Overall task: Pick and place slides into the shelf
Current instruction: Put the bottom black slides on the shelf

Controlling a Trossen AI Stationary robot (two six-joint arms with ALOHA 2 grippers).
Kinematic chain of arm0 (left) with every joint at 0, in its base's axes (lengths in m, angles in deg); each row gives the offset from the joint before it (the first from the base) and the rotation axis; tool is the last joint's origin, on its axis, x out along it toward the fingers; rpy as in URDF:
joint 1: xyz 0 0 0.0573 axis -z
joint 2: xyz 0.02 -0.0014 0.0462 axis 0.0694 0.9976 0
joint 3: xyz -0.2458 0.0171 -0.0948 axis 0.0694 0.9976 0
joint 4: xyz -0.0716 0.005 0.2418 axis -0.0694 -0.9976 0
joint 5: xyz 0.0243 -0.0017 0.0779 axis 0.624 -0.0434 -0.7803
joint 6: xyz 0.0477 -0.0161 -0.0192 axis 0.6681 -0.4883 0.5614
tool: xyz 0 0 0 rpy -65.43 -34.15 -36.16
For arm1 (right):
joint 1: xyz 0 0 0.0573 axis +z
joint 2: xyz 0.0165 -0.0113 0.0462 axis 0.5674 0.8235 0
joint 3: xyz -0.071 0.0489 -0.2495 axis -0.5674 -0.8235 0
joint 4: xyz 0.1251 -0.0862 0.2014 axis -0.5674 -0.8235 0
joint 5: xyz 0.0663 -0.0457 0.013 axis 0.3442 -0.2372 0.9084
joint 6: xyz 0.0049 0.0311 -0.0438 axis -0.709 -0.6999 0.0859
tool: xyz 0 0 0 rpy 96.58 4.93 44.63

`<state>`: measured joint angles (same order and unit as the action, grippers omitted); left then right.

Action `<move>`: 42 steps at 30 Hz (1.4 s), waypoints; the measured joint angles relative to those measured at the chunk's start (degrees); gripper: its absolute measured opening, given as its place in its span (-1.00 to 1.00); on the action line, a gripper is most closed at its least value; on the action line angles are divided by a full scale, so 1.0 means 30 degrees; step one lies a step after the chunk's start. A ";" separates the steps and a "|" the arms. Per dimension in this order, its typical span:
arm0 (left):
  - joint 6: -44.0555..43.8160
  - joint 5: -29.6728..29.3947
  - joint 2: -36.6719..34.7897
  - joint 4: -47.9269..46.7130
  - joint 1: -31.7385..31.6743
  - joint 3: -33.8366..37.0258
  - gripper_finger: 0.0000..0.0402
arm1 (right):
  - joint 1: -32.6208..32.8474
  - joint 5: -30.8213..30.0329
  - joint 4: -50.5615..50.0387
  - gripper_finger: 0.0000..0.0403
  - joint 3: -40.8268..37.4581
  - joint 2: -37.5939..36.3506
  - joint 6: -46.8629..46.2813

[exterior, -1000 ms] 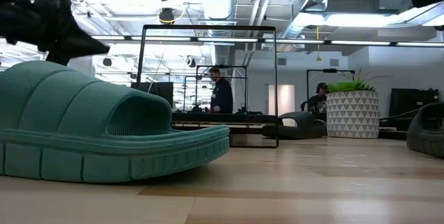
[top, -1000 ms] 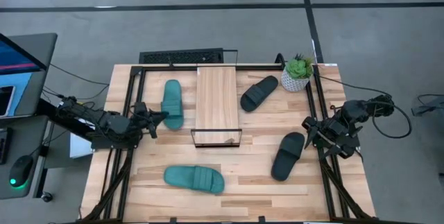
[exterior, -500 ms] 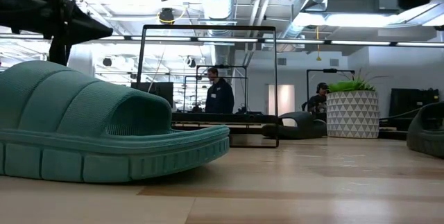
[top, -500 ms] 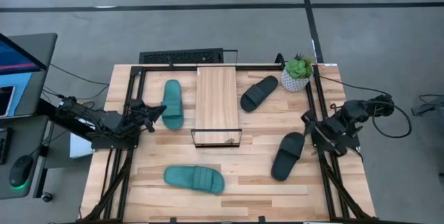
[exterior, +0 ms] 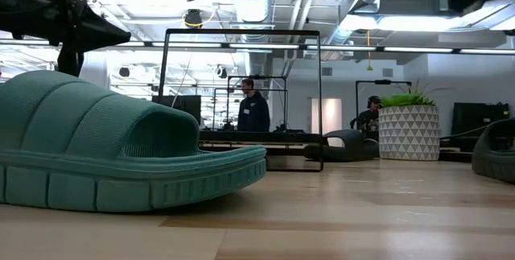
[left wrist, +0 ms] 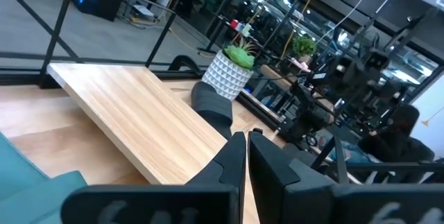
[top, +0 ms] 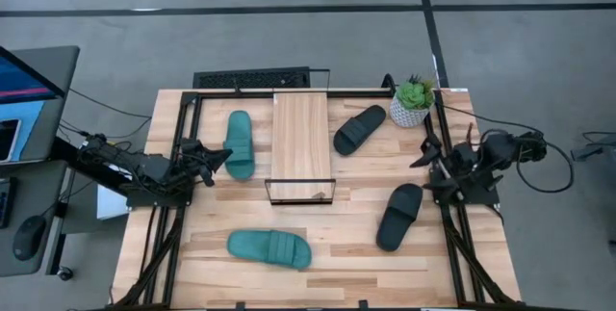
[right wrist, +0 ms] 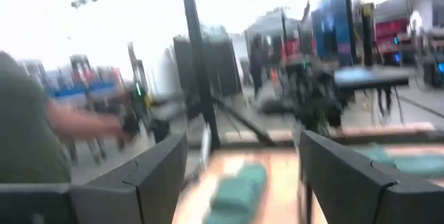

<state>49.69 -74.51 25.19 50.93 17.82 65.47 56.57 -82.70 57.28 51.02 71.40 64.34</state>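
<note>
The shelf [top: 301,145], a light-wood plank on a black wire frame, stands mid-table. One teal slide [top: 239,143] lies flat on its sole left of it. Another teal slide [top: 269,248] lies near the front edge and fills the low view [exterior: 121,155]. Two black slides lie right of the shelf, one far [top: 359,129] and one near [top: 399,216]. My left gripper [top: 223,156] is shut, held above the table beside the left teal slide, pointing at the shelf [left wrist: 132,113]. My right gripper [top: 423,152] stands open over the table's right rail, holding nothing [right wrist: 243,175].
A potted plant [top: 412,102] in a white patterned pot stands at the far right corner. Black frame rails [top: 183,157] run along the table's left, right and far sides. A keyboard [top: 252,79] lies beyond the far edge. People stand in the room behind [exterior: 253,111].
My right gripper has swung toward the table's far edge and tipped upward, staying open. My left gripper has tipped up a little, staying shut. The slides and the shelf have not moved.
</note>
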 joint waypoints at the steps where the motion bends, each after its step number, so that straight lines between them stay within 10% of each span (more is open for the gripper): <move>1: 0.0103 0.0000 0.0000 -0.0007 0.0007 -0.0007 -0.97 | 0.0000 0.0000 0.0895 0.35 0.0000 0.0000 -0.0703; 14: 0.0698 0.0525 0.0000 -0.0184 0.0006 -0.0015 -0.97 | 0.0000 -0.0241 0.9211 0.35 0.0007 -0.0073 -0.3063; 20: 0.0691 0.0517 0.0000 -0.0538 0.0005 -0.0022 -0.97 | 0.0000 -0.2032 0.9378 0.35 0.0000 -0.0048 0.1229; 34: -0.0250 0.0507 0.0000 -0.0787 0.0007 -0.0022 -0.97 | 0.0000 -0.3284 1.0332 0.35 0.0111 0.0372 -0.0644; 42: -0.0431 0.0503 0.0000 -0.0830 0.0006 -0.0022 -0.97 | 0.0000 -0.7396 0.5460 0.35 0.3290 0.1817 0.4117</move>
<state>48.40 -73.00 25.19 48.43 17.84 65.41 56.57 -104.88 73.66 60.89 76.85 76.69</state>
